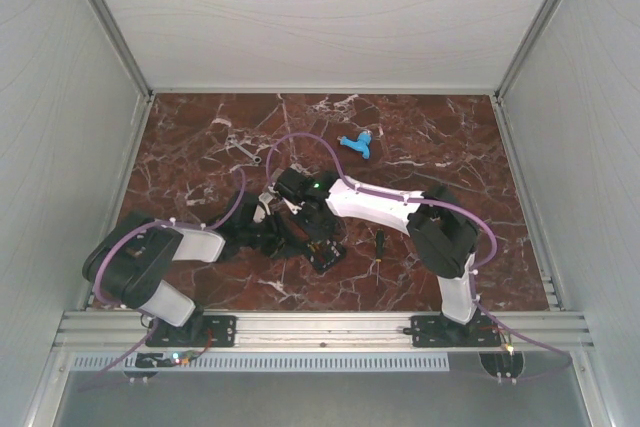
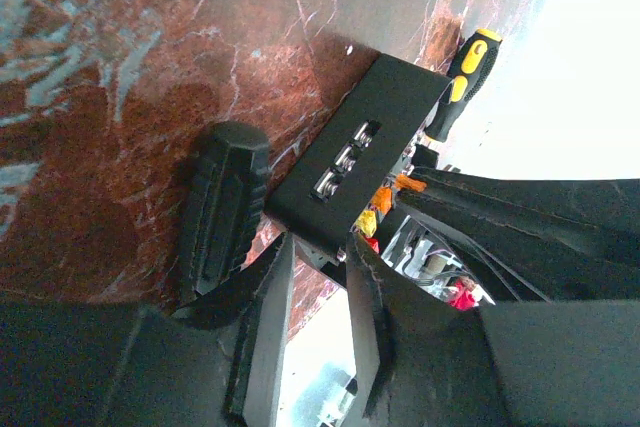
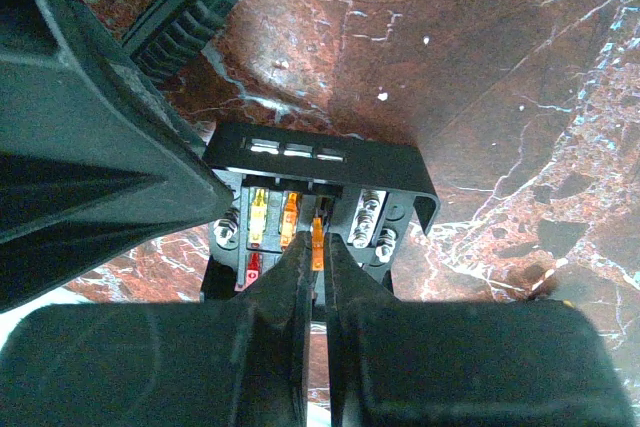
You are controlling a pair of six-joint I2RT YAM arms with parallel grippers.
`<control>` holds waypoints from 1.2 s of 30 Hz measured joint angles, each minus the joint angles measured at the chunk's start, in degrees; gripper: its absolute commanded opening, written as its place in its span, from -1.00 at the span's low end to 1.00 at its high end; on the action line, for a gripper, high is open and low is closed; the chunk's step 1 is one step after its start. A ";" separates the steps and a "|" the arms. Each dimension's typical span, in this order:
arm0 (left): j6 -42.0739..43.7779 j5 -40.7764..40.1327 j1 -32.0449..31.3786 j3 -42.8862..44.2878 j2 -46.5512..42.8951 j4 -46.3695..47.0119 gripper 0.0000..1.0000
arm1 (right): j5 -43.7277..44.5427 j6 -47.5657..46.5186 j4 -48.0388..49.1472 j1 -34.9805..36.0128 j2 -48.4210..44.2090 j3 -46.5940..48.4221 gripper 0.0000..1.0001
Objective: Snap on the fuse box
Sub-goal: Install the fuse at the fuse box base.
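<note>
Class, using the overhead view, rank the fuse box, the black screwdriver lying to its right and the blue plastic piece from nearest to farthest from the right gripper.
1. fuse box, at the fingertips of the right gripper, near the table's middle.
2. screwdriver, just right of the box.
3. blue piece, farther back, towards the rear wall.

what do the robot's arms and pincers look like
Both the left arm and the right arm mix glossy white link shells with bulky black joint housings. A purple cable loops along each. A small green light glows near the right wrist. The left pincer and right pincer have flat, matte black fingers with tapered tips.
</note>
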 measured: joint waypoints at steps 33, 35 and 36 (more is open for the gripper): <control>0.00 -0.07 -0.09 0.00 0.00 0.04 -0.45 | -0.68 1.46 2.71 -0.04 -1.84 -1.09 -0.61; 0.00 -0.09 -0.11 0.00 0.00 0.04 -0.45 | -0.87 1.57 3.58 -0.04 -2.71 -1.27 -0.61; 0.00 -0.07 -0.11 0.00 0.02 0.04 -0.45 | -0.98 1.68 3.93 -0.04 -3.13 -1.42 -0.61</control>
